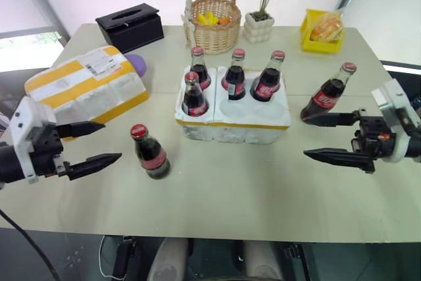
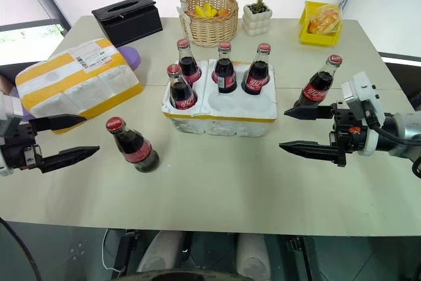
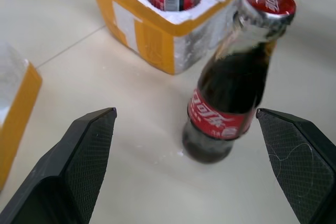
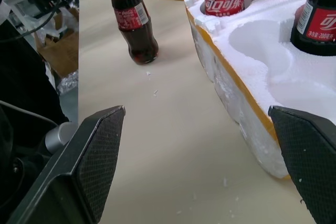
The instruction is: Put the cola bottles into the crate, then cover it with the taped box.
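Jaws spread on both grippers, the left gripper [image 1: 89, 143] should close low around the dark glass cola bottle [image 1: 150, 153] standing left of the white foam crate [image 1: 233, 122].

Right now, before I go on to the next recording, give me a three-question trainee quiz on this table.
1. How many cola bottles stand in the crate?
2. True or false: the taped box already covers the crate.
3. Which gripper is nearer the bottle left of the crate: A left gripper, B right gripper?

Key: 1. Four. 2. False; it lies on the table left of the crate. 3. A; both grippers' jaws are open and empty.
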Robot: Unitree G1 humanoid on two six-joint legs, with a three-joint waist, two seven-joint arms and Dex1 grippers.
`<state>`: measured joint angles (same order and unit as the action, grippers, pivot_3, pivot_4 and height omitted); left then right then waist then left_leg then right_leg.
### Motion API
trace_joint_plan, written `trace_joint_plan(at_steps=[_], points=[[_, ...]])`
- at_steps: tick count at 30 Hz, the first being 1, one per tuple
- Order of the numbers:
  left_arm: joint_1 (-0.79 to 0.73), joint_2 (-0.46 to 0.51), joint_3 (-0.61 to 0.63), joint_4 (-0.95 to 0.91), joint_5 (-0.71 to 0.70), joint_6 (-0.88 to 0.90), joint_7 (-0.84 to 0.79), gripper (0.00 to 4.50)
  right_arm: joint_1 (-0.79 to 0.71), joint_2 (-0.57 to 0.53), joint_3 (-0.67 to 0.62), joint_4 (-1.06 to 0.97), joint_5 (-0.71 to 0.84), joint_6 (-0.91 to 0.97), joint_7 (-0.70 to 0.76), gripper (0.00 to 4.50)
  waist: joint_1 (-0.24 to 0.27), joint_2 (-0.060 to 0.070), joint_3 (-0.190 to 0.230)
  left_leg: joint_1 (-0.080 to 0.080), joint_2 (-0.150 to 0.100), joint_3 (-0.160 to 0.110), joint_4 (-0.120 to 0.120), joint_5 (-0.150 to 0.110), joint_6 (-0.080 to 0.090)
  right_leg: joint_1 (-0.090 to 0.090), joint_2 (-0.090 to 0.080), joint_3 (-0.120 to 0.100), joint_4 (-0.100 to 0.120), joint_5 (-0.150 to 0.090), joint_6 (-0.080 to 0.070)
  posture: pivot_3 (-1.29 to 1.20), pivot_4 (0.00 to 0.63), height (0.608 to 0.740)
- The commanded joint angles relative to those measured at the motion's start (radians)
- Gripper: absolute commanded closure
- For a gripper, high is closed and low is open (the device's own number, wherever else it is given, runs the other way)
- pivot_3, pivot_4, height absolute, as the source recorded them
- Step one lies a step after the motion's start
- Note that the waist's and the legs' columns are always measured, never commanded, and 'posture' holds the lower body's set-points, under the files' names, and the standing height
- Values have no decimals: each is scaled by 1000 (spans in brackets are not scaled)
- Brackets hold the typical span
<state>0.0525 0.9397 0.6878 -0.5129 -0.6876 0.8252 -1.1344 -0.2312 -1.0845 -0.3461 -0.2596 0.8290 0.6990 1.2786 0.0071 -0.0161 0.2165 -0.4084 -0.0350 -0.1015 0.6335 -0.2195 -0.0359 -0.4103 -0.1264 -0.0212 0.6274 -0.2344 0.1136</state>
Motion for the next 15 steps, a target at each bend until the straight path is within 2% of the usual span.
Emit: trace_joint_plan(at_steps=[1, 4, 8, 15], points=[[53, -22, -24, -78, -24, -24, 27, 46, -22, -9, -12, -10, 1, -14, 8, 0, 0, 0, 0, 0, 0, 1, -1, 0, 0, 0, 0, 0, -1, 0, 0, 0, 150, 740], [88, -59, -76, -117, -37, -36, 63, 46, -14, -16, -26, -16, 4, -7, 12, 0, 2, 1, 0, 0, 0, 4, -3, 0, 0, -1, 0, 3, -3, 0, 0, 0, 150, 740], [104, -73, -167, -123, 13, -104, 85, 46, 5, -32, -55, -30, 16, 8, 24, 0, 6, 1, 0, 0, 0, 9, -2, 0, 0, -1, 0, 6, -5, 0, 1, 0, 150, 740], [44, -132, -322, -41, 96, -224, 156, 46, 10, -33, -69, -54, 33, 31, 13, 0, 5, 1, -1, 1, 0, 13, -1, 0, 0, -1, 0, 10, -6, 1, 2, 0, 150, 740]])
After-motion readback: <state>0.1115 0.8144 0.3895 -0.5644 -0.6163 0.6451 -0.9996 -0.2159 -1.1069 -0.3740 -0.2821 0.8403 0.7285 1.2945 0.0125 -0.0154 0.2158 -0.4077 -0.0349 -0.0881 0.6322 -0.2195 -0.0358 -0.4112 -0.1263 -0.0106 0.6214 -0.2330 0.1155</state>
